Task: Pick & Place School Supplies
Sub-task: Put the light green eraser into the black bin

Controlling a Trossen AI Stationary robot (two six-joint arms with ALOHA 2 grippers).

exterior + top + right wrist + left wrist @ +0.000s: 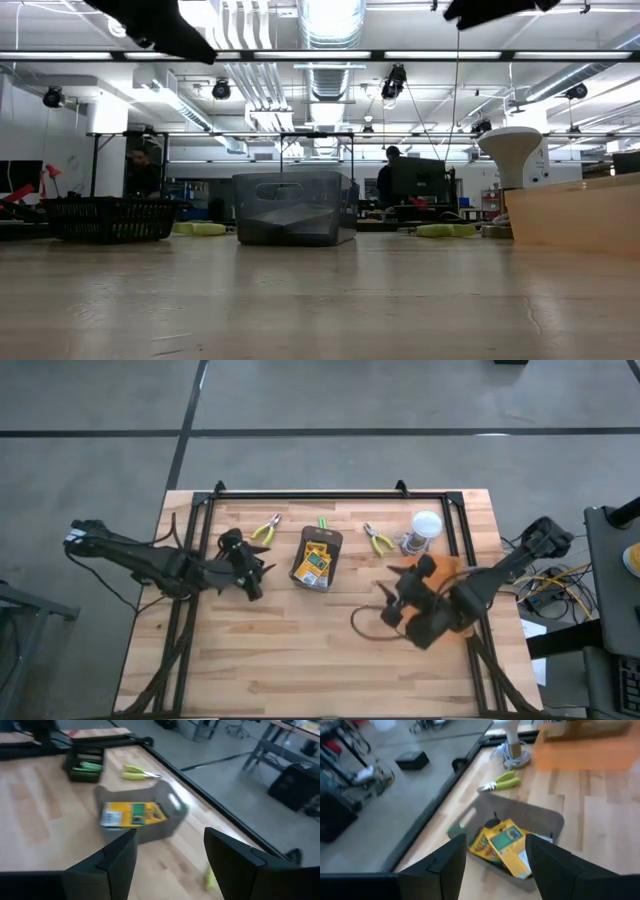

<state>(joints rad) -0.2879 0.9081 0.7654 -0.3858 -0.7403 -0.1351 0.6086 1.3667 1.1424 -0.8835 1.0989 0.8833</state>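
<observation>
A dark grey tray (300,550) stands at the table's far middle with yellow-and-green crayon boxes (506,845) lying in it. A green stick (323,523) rests at the tray's far end. One pair of pliers (265,530) lies left of the tray, another pair (378,540) right of it. My left gripper (248,568) hovers open just left of the tray, pointing at it, nothing between its fingers (447,865). My right gripper (398,605) hovers open to the right and nearer, also facing the tray (137,820).
A white-headed lamp stands at the far right, beside the right pliers. A black frame (330,495) runs along the table's far edge and sides. Bare wood lies across the near half of the table.
</observation>
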